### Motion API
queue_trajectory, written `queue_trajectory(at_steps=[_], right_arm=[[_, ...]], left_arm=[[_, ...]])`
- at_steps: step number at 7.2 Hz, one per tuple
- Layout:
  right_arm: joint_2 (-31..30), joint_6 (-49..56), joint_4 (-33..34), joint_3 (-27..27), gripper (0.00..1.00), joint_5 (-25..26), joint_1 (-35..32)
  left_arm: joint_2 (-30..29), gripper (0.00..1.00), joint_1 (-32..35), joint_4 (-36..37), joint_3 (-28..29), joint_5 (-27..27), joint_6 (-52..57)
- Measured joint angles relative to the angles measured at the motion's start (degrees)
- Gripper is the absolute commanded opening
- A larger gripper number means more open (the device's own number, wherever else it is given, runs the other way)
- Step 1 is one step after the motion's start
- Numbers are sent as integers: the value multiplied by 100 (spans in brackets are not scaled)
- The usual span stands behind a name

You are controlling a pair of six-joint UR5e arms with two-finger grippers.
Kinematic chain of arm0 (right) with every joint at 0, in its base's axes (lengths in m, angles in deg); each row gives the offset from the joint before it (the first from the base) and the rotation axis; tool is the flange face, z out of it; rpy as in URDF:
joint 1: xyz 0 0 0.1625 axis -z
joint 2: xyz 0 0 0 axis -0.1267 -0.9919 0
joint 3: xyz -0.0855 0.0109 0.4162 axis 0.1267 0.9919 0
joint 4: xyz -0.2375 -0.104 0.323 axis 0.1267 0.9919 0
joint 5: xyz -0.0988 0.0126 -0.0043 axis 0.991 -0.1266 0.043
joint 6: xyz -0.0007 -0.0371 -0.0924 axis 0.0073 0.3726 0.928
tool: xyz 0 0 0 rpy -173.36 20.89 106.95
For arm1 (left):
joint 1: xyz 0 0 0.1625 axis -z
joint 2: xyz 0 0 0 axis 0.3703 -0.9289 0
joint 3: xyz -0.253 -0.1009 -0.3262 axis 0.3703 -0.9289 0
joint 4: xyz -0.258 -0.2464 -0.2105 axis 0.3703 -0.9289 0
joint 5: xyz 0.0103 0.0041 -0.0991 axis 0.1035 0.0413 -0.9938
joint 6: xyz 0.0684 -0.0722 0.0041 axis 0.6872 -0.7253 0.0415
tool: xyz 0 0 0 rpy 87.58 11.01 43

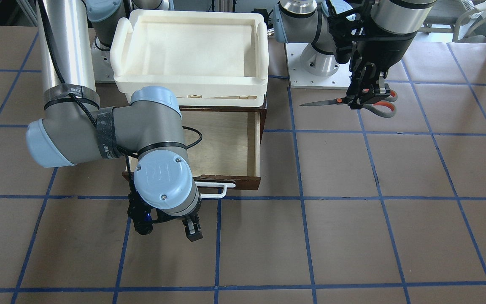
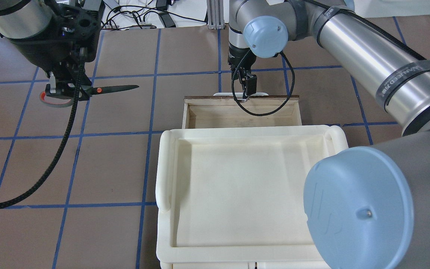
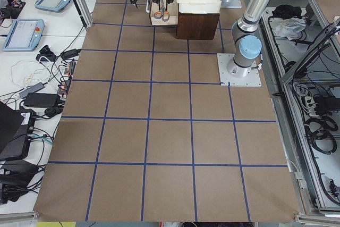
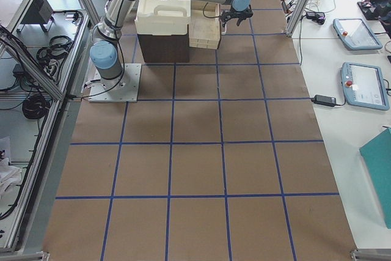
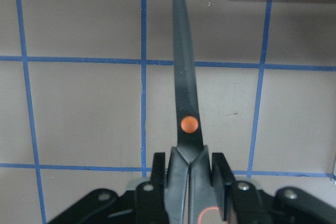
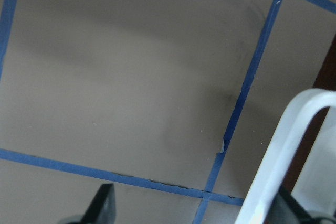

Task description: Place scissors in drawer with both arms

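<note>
Nearest to you, the right gripper (image 1: 167, 230) had its fingers apart, just beside the handle (image 1: 220, 190) of the open drawer (image 1: 258, 143). Farther back, the left gripper (image 1: 363, 99) was clamped on the scissors (image 1: 323, 102), well apart from the drawer, blades pointing toward it.

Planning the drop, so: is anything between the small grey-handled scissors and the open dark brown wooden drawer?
Nothing lies on the table between the scissors and the drawer. A black cable by the right gripper loops over the opening, and the cream-white plastic tray covers its rear.
</note>
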Motion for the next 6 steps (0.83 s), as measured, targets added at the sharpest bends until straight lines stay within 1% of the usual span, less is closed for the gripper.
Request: queue_trajectory(at_steps=[2,3,5,6], right_arm=[[-7,20,-15,63,100,3,10],[-109,66,-50,47,100,54,14],[-575,152,-334,-40,100,211,25],[-851,483,-501,-67,100,299,86]], left_arm=[[1,0,0,-4,-1,-13,1],[0,0,0,-5,-3,-23,-1],[-1,0,0,-10,-8,-34,-6],[-9,0,3,-11,-9,-46,-14]])
